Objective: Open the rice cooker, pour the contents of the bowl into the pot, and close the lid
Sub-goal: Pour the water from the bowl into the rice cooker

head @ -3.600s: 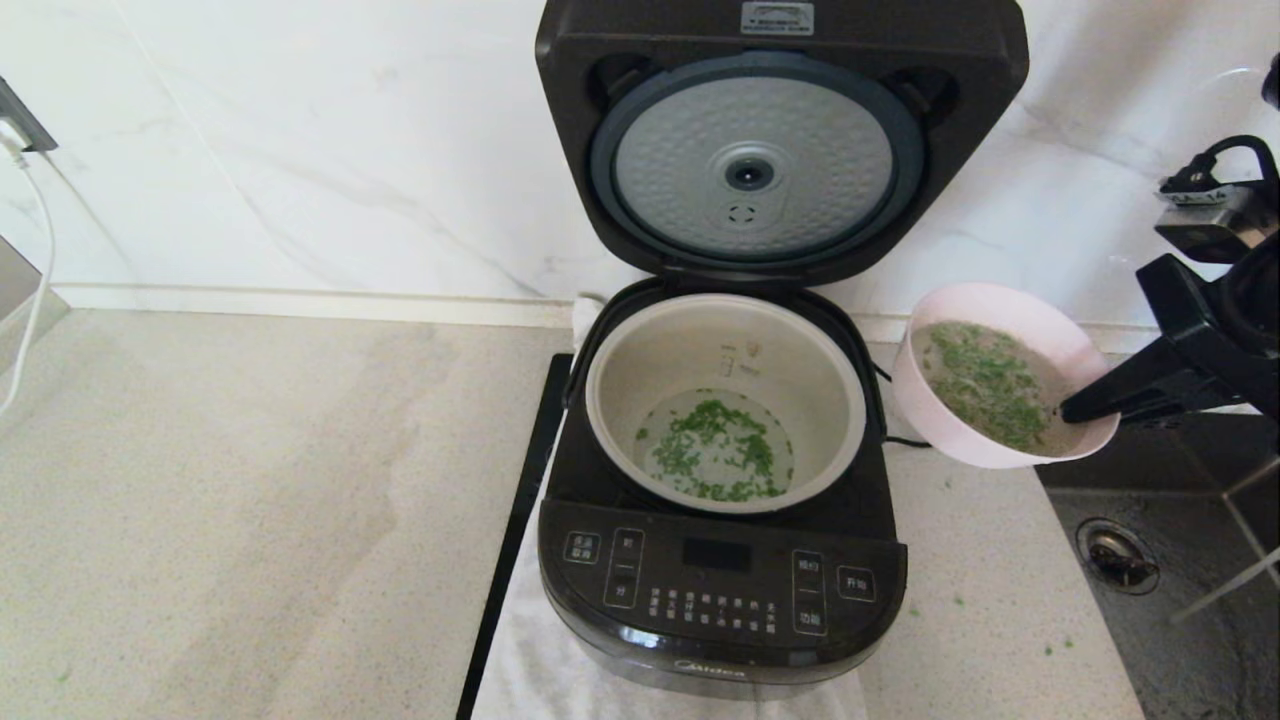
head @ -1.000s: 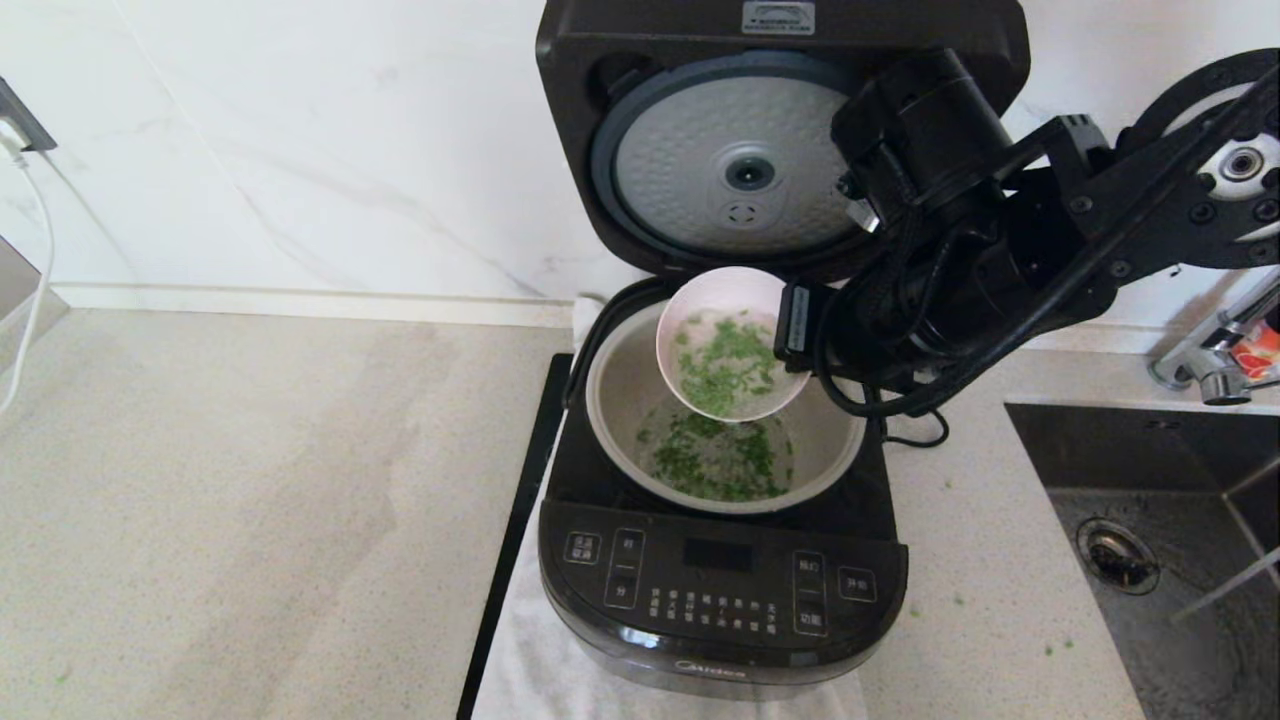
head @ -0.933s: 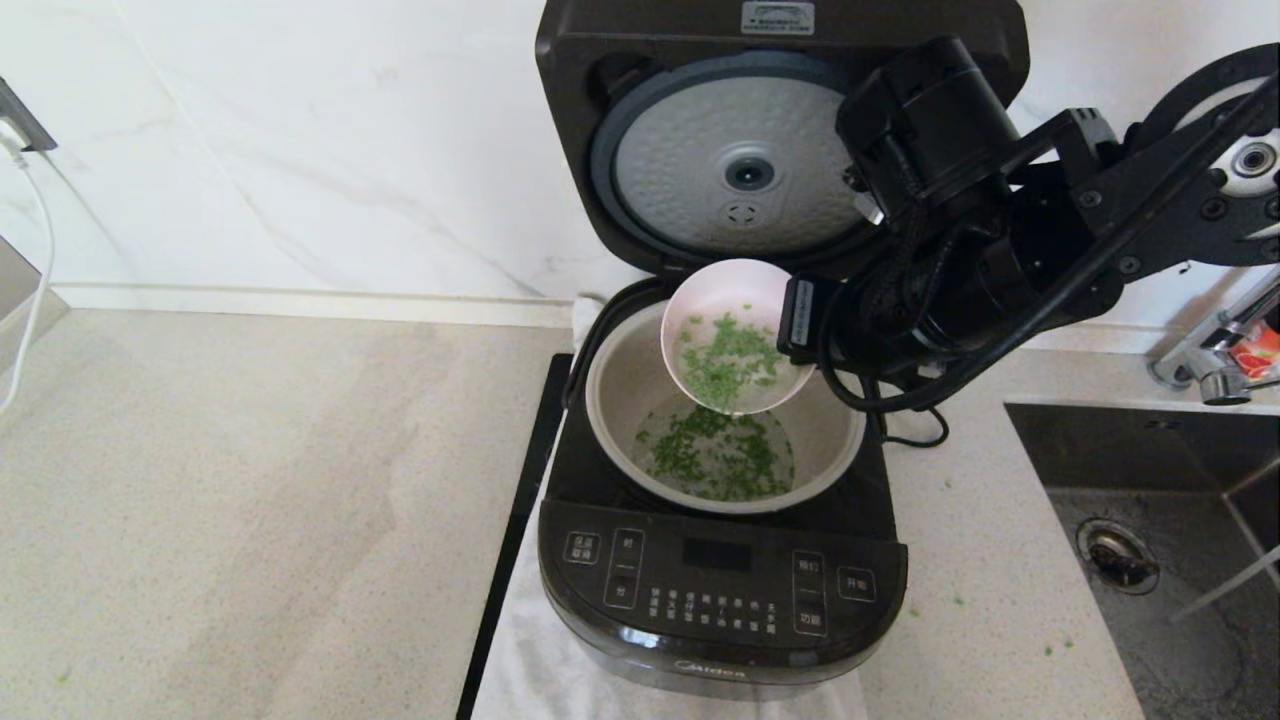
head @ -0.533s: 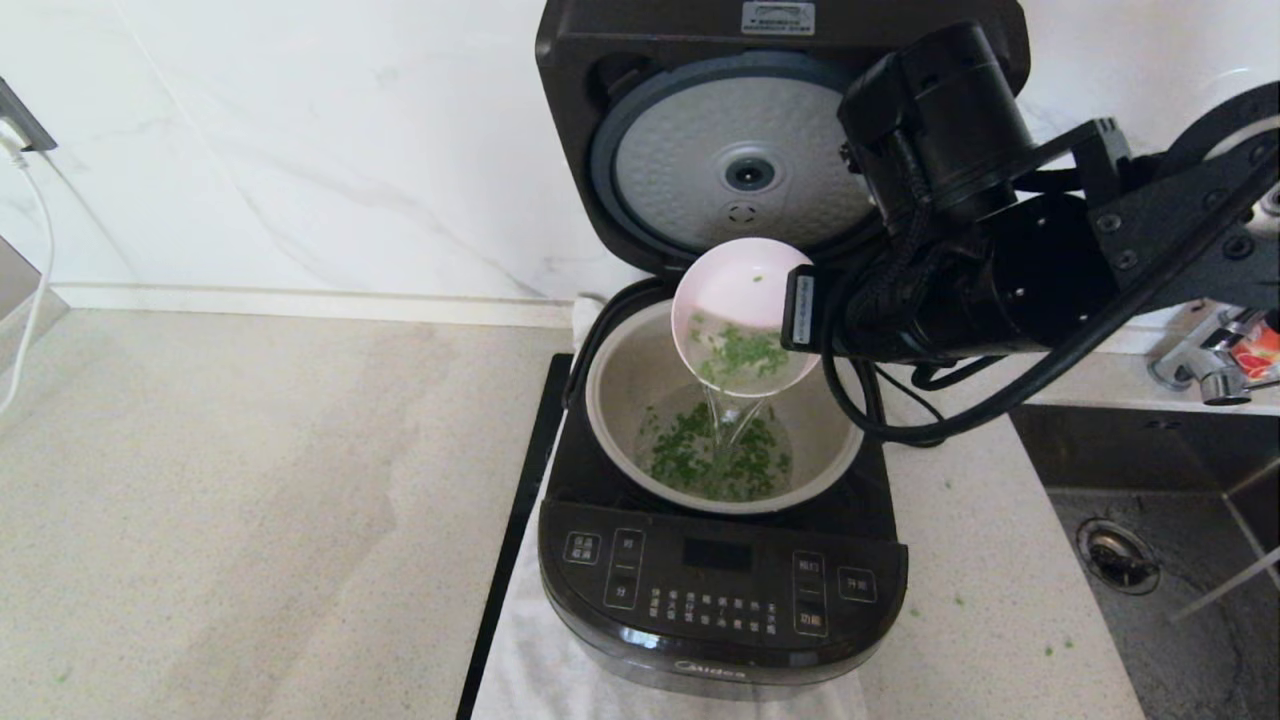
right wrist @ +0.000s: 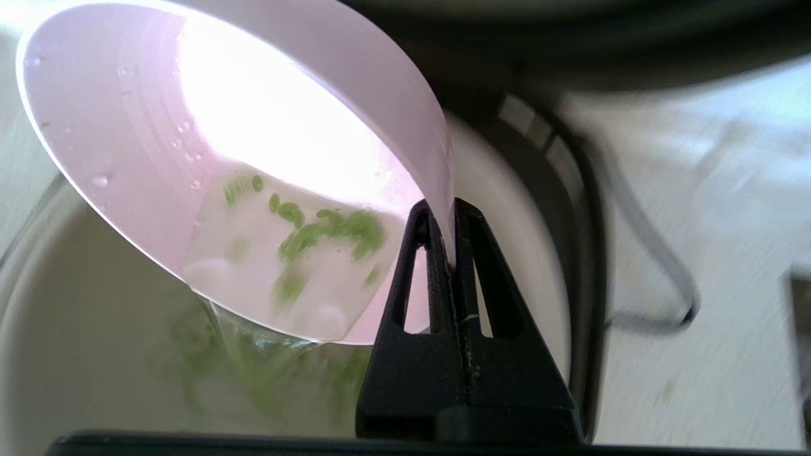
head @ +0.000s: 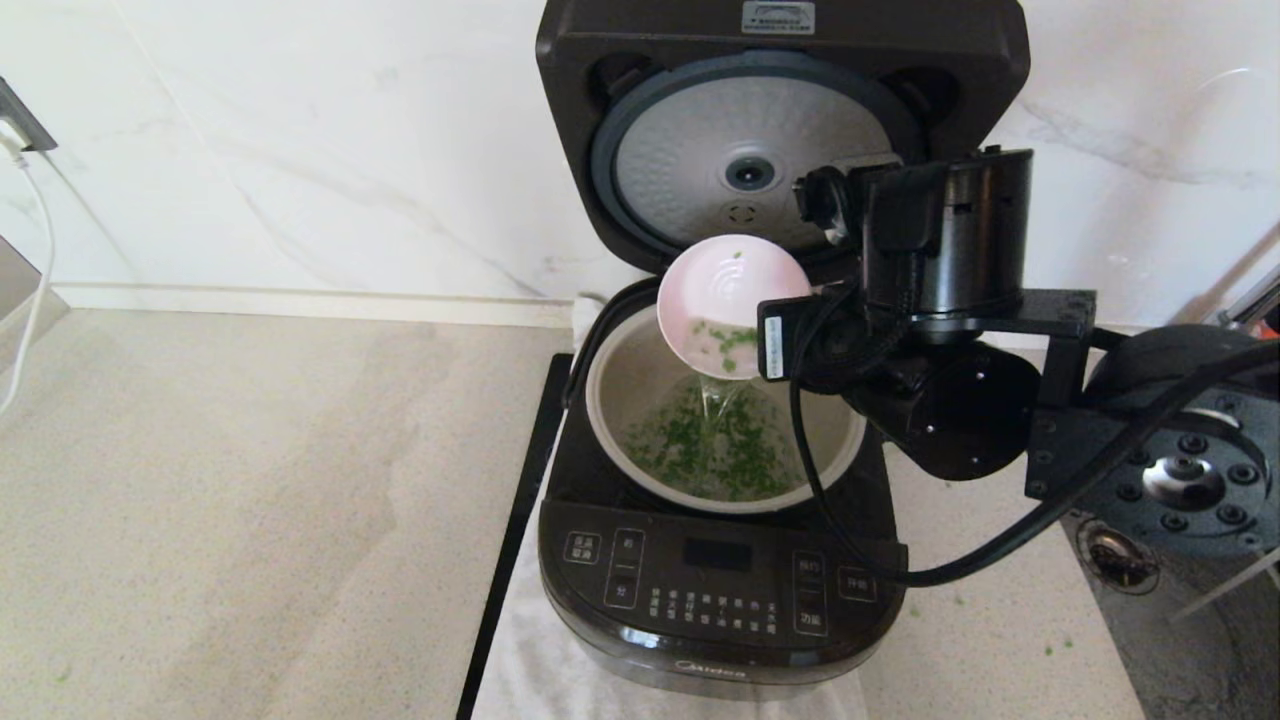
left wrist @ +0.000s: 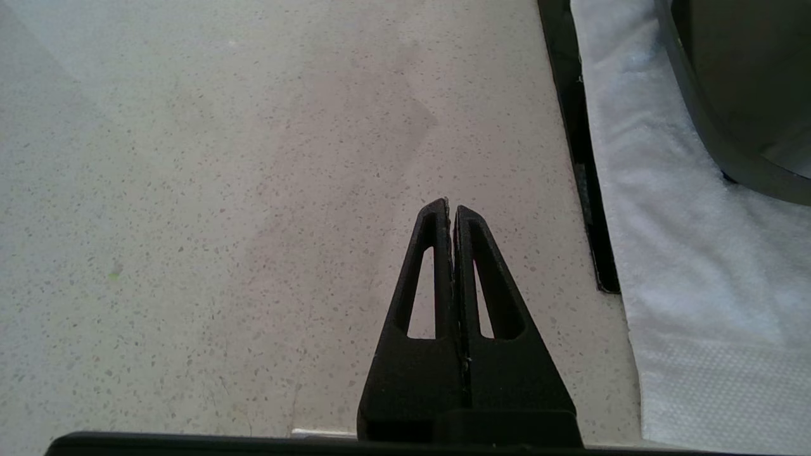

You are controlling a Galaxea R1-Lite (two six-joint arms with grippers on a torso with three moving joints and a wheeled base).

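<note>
The right gripper (right wrist: pixel 451 218) is clamped on the rim of the pale pink bowl (head: pixel 728 290), one finger (right wrist: pixel 418 253) inside the wall and the other outside, so the thin rim runs straight up between the two closed tips. In the head view the bowl hangs just left of the gripper's wrist, above the far middle part of the open pot (head: pixel 640 380), and it is tipped steeply so its open mouth faces forward and down. Its upper inside is bare, wet and dotted with drops, while the remaining chopped green herb bits (right wrist: pixel 317 231) have slid with a little clear water into the lowest part of the bowl. A thin clear stream (head: pixel 712 400) runs off the low lip into the pot below. The grey-beige pot already holds water thick with green bits (head: pixel 715 450), spread across its bottom. The glossy black rice cooker (head: pixel 720 590) stands on a white cloth (head: pixel 530 660) on the speckled counter (head: pixel 250 480), its touch panel towards the near side. The lid (head: pixel 780 130) stands upright at the far side, its dimpled silver disc and grey gasket facing forward. The left gripper (left wrist: pixel 451 212) hangs over bare counter left of the cloth, its fingers pressed together on nothing.
</note>
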